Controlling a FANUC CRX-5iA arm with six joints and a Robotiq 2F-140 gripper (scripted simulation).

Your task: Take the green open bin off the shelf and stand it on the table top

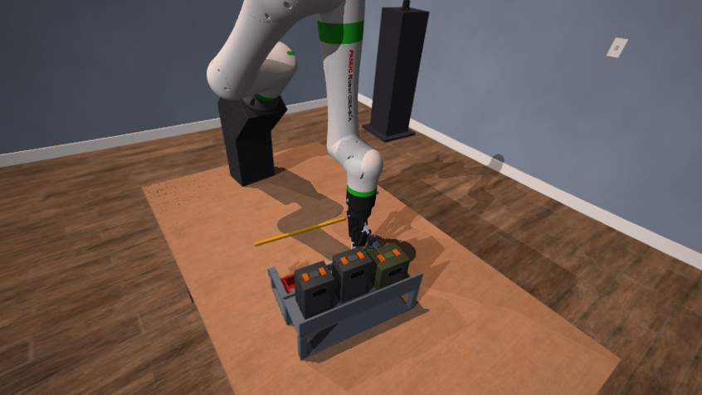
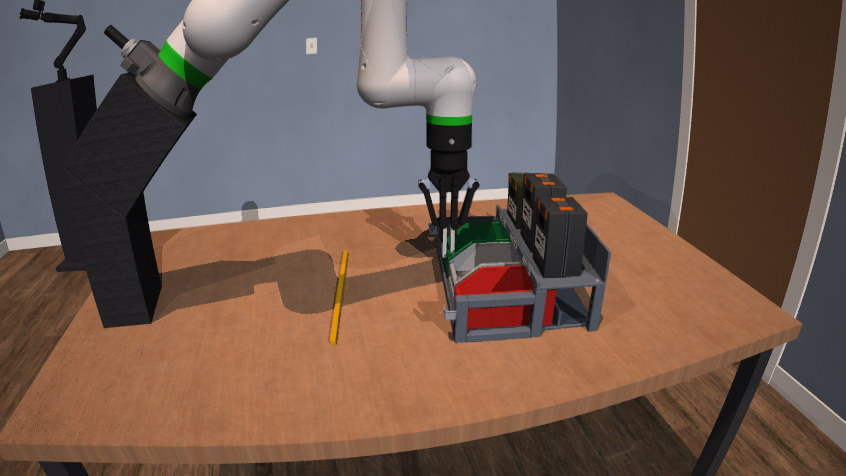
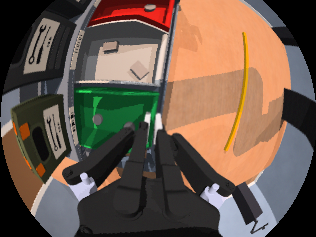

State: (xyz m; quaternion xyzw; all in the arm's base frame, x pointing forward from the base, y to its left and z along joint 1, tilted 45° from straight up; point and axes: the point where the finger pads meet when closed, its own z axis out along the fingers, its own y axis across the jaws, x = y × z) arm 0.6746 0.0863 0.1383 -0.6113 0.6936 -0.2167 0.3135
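Observation:
The green open bin (image 2: 483, 232) (image 3: 109, 116) stands at the far end of the grey shelf (image 2: 598, 254) (image 1: 354, 309), beside a grey bin (image 2: 492, 255) (image 3: 120, 60) and a red bin (image 2: 502, 291) (image 3: 133, 7) (image 1: 288, 282). A small grey part (image 3: 97, 119) lies inside the green bin. My gripper (image 2: 447, 236) (image 3: 152, 119) (image 1: 362, 241) points straight down over the green bin's open front and is shut on its front wall. The bin rests level in the shelf on the table (image 2: 236, 367) (image 1: 466, 334).
Three dark boxes with orange tabs (image 2: 547, 219) (image 1: 352, 275) stand on the shelf's upper level behind the bins. A thin yellow bar (image 2: 338, 296) (image 1: 299, 231) (image 3: 243, 93) lies on the table to the left. The arm's black pedestal (image 2: 112, 236) (image 1: 250, 142) stands at the far left.

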